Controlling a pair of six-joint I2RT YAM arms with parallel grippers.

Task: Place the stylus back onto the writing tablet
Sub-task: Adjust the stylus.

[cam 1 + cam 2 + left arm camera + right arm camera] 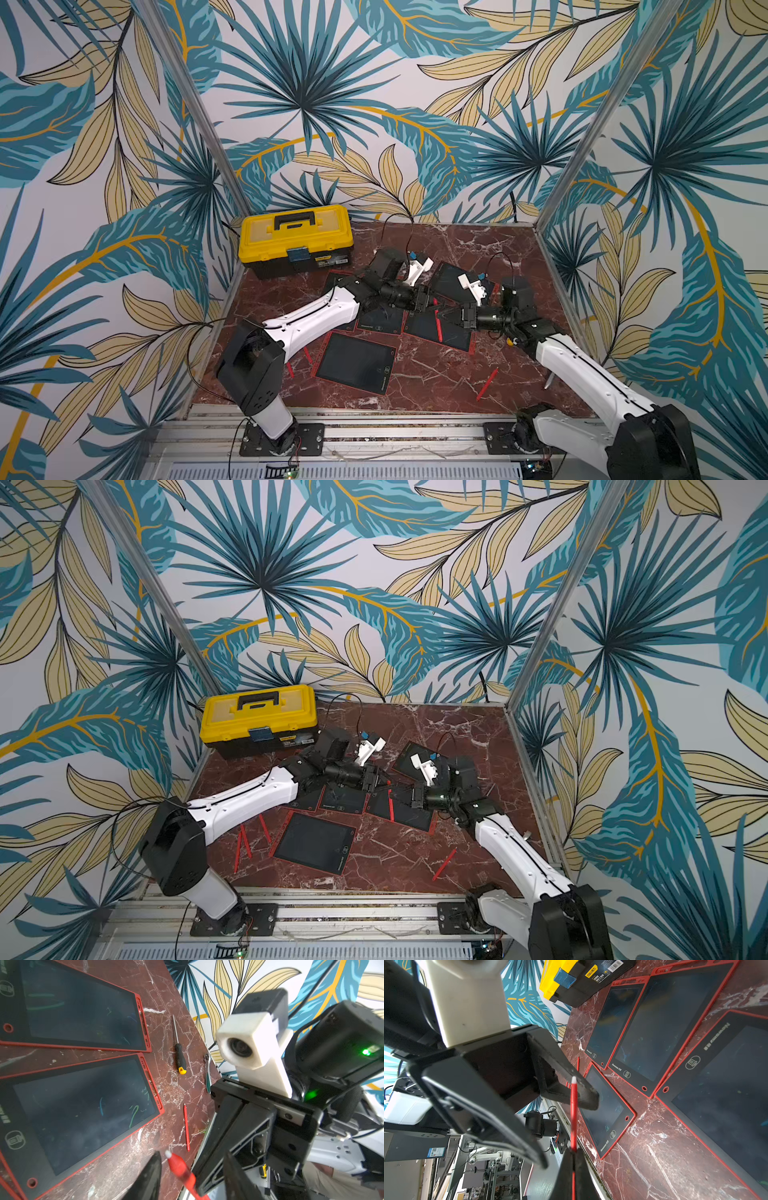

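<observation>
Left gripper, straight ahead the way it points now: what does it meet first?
The red stylus: its white tip sits between the part-open jaws of the left gripper. Further along that line is the right gripper, shut on the stylus and facing it. The exact gap is unclear.

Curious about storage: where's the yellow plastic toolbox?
In both top views the yellow plastic toolbox stands at the far left corner of the red marble table, behind the left arm.

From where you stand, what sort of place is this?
Probably a robotics lab test cell: a left arm and right arm bolted to a metal rail, a marble-look tabletop walled by leaf-print panels, and workshop clutter beyond in a wrist view.
</observation>
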